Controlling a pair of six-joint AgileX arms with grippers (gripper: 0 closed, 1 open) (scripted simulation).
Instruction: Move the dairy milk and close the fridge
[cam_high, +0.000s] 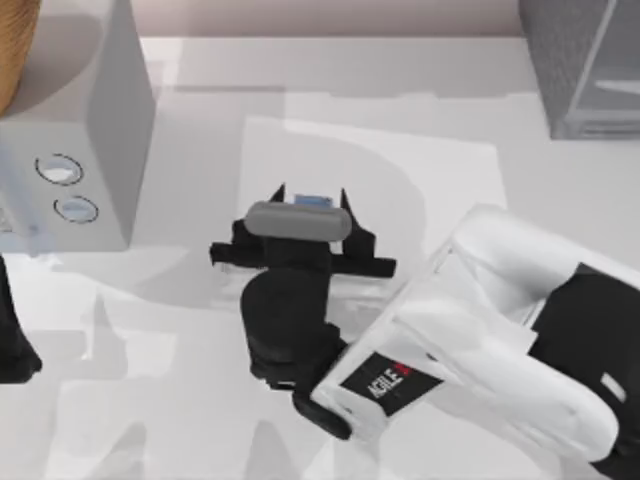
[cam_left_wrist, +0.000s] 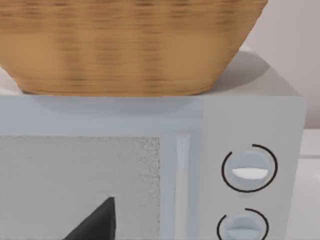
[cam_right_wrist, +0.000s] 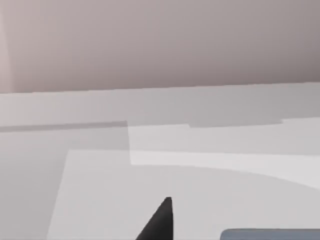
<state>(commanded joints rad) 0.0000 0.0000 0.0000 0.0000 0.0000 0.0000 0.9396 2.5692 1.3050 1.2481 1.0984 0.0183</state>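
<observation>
The dairy milk (cam_high: 312, 201) shows its blue top near the middle of the table, and in the right wrist view it is a blue-grey strip (cam_right_wrist: 272, 234) at the picture's edge. My right gripper (cam_high: 311, 194) reaches in from the lower right and stands open, one fingertip on each side of the carton with gaps between. One dark fingertip (cam_right_wrist: 162, 217) shows in the right wrist view, apart from the carton. The fridge (cam_high: 560, 60), dark grey and speckled, stands at the far right corner with its paler door panel (cam_high: 612, 70) beside it. My left arm (cam_high: 12, 340) is parked at the left edge.
A light-grey box with two round dials (cam_high: 80, 120) stands at the far left, also seen close up (cam_left_wrist: 250, 170) in the left wrist view. A wicker basket (cam_left_wrist: 130, 45) sits on top of it. A paler rectangular mat (cam_high: 440, 170) lies under the carton.
</observation>
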